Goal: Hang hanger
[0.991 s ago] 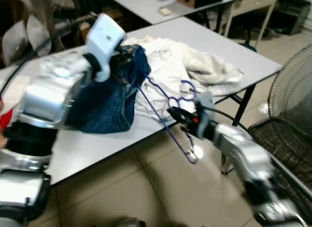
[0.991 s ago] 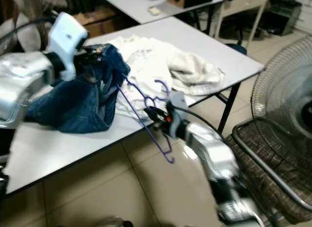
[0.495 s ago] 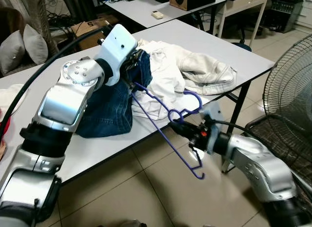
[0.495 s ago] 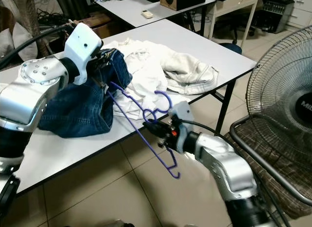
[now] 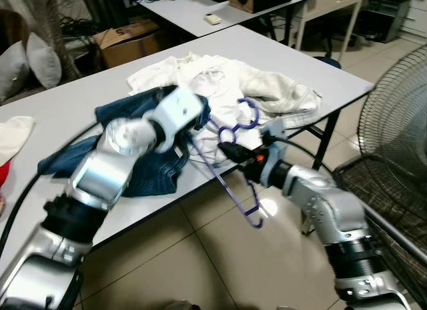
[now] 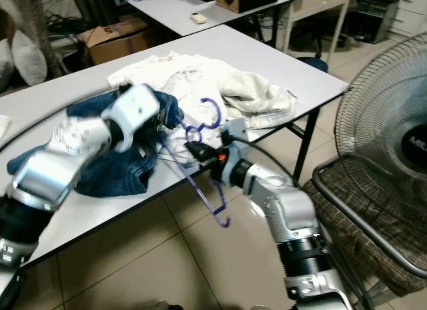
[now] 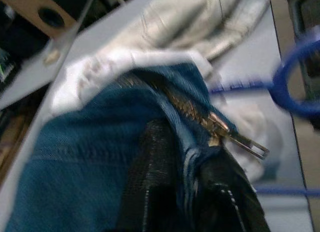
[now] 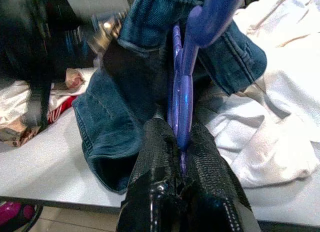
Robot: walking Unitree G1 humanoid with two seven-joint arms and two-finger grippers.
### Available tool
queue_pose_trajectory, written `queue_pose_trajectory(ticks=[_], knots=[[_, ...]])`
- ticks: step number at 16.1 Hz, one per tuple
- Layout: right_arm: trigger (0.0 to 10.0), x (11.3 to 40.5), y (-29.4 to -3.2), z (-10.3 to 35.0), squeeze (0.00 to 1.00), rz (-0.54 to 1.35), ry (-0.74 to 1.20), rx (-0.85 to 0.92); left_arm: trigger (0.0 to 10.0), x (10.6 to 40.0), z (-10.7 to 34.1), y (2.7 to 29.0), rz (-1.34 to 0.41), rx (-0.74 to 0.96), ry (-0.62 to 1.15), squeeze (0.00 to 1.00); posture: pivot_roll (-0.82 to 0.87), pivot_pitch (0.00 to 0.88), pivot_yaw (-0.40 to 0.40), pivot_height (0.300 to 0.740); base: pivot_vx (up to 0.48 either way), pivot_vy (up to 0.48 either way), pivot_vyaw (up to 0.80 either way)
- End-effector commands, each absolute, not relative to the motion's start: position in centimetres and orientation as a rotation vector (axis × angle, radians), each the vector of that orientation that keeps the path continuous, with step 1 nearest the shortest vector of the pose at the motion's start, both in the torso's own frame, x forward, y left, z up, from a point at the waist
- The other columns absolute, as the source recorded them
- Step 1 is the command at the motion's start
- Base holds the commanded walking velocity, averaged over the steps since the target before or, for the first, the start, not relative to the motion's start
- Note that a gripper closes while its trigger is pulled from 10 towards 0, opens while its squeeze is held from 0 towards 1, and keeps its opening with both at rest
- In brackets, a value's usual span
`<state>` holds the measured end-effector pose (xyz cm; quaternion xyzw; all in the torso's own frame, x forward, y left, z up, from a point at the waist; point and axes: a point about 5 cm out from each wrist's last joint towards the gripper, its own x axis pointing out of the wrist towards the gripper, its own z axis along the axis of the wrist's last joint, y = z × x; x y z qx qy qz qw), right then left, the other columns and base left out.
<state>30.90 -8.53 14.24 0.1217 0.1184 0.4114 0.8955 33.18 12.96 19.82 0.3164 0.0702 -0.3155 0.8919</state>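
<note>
The right gripper [image 8: 181, 159] is clamped on the hanger [image 5: 230, 165] near its neck, off the table's [image 5: 80, 110] front edge. The left gripper [image 7: 192, 174] pinches the jeans [image 5: 143, 173] waistband. Hanger likely light, thin, stiff; denim soft and heavier.

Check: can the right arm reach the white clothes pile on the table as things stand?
Probably not yet. The right pincer is shut on the purple hanger, and the left pincer holds the jeans beside it. The white clothes lie close behind, but the hanger occupies the grip.
</note>
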Motion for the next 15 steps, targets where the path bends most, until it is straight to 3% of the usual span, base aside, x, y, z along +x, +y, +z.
queue_pose_trajectory(ticks=[1, 7, 11, 12, 13, 14, 15], knots=[[10.0, 31.3, -7.8, 16.3, 0.00, 0.901, 0.163, 0.243, 10.0, 32.9, 18.8, 13.9, -0.616, 0.607, 0.197, 1.00, -0.16, 0.000, 0.118, 0.740, 0.000, 0.000, 0.00], [10.0, 31.2, -7.7, 16.5, 0.00, 0.918, 0.166, 0.302, 10.0, 32.1, 17.5, 11.9, -0.524, 0.280, 0.104, 1.00, -0.16, 0.000, 0.100, 0.740, 0.000, 0.000, 0.00], [10.0, 31.0, -7.7, 16.7, 0.00, 0.924, 0.167, 0.318, 10.0, 32.5, 17.0, 11.1, -0.412, 0.258, 0.042, 1.00, -0.17, 0.000, 0.098, 0.740, 0.000, 0.000, 0.00], [10.0, 30.8, -7.8, 16.7, 0.00, 0.923, 0.165, 0.326, 4.6, 32.6, 17.0, 11.3, -0.367, 0.251, 0.022, 0.96, -0.18, 0.000, 0.098, 0.740, 0.000, 0.000, 0.00], [10.0, 30.8, -7.8, 16.8, 0.00, 0.922, 0.165, 0.328, 1.2, 32.6, 17.0, 11.6, -0.347, 0.255, 0.018, 0.75, -0.18, 0.000, 0.098, 0.740, 0.000, 0.000, 0.00], [10.0, 30.8, -7.8, 16.7, 0.00, 0.918, 0.165, 0.335, 0.0, 32.7, 16.9, 11.9, -0.327, 0.261, 0.019, 0.00, -0.18, 0.000, 0.098, 0.740, 0.000, 0.000, 0.00], [10.0, 30.7, -7.9, 16.7, 0.00, 0.911, 0.165, 0.346, 0.0, 32.8, 16.9, 12.8, -0.270, 0.280, 0.006, 0.00, -0.18, 0.000, 0.098, 0.740, 0.000, 0.000, 0.00]])
